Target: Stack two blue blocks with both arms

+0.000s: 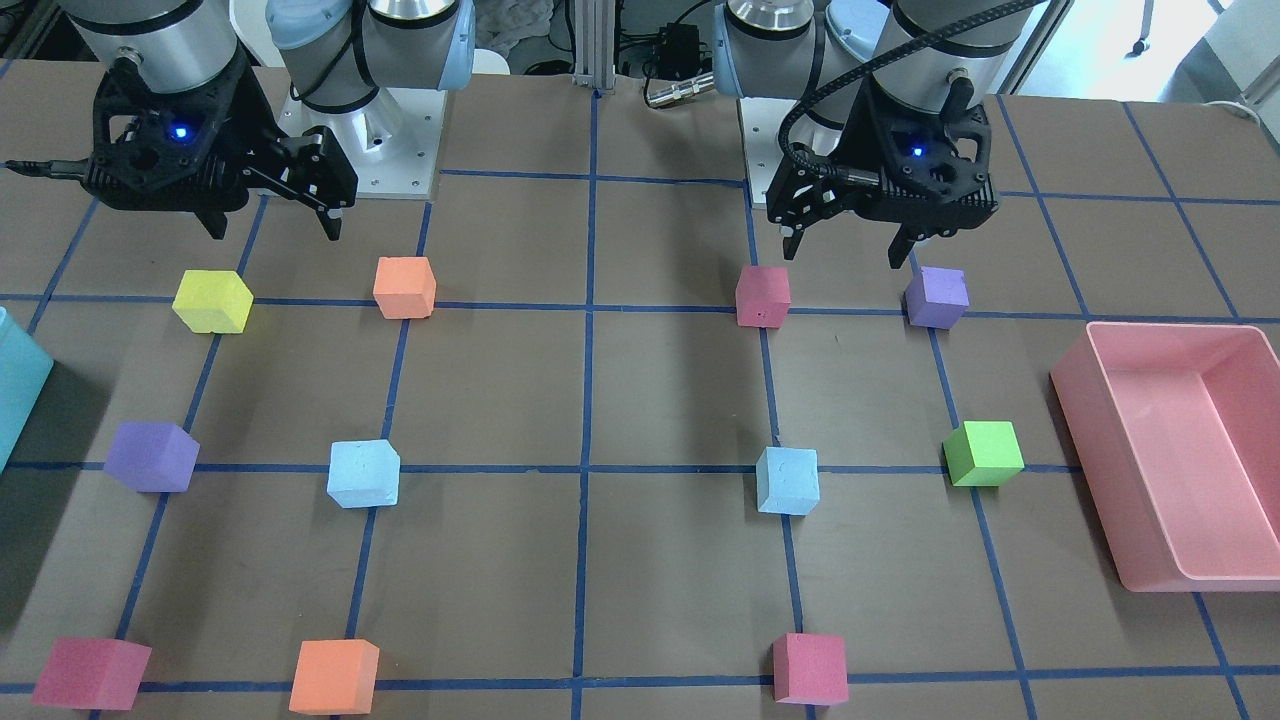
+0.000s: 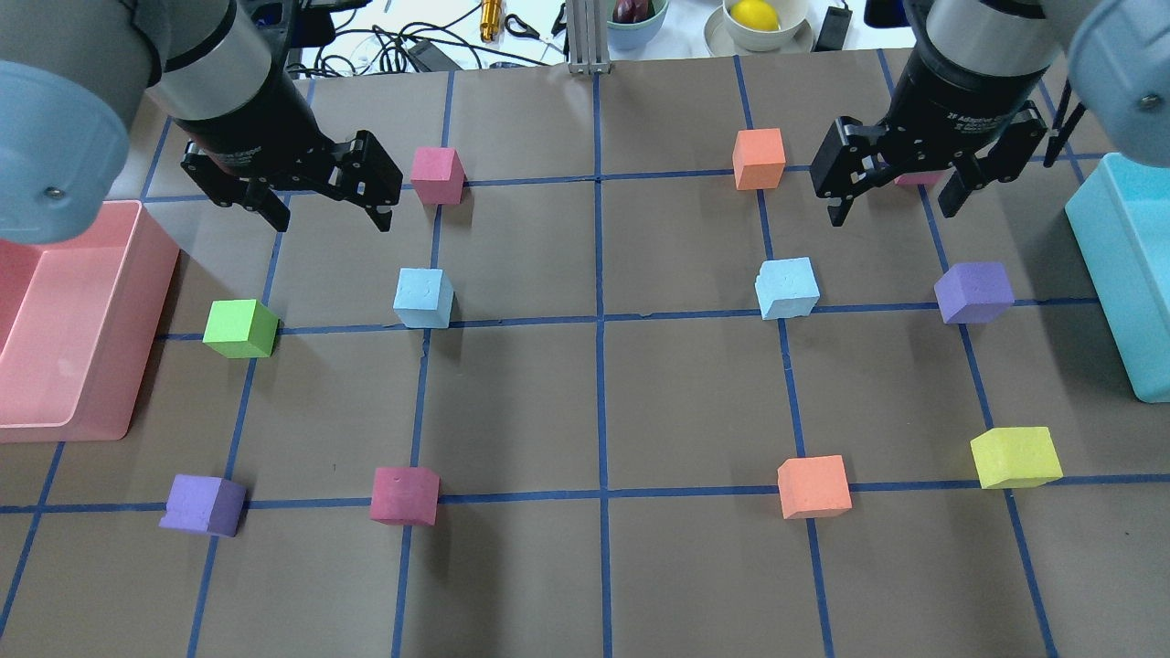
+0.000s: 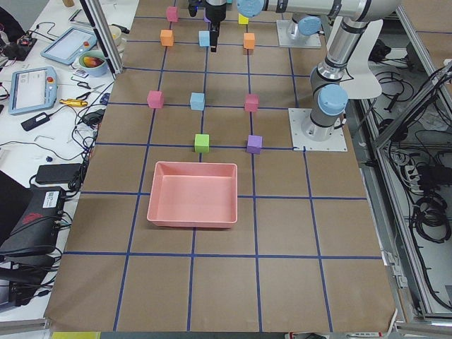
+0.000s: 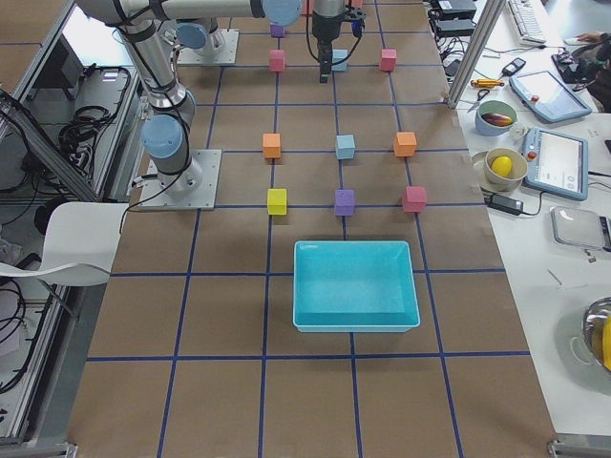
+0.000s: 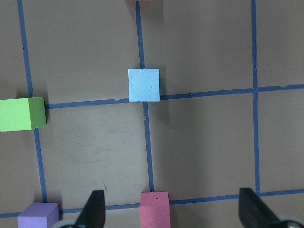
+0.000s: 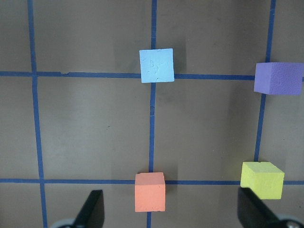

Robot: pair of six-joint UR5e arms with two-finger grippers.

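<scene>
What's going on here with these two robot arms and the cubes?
Nothing is picked up yet. The left gripper and right gripper hover open and empty over the table. The left blue block and the right blue block sit apart on it, not yet stacked.

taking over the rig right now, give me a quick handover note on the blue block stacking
Left pincer: open, empty, hovering above the table.
Right pincer: open, empty, hovering too.
First blue block: on the table in the left arm's half.
Second blue block: on the table in the right arm's half, well apart from the first.
Done: nothing grasped, nothing stacked.
Left: grasp one blue block and set it on the other.
</scene>
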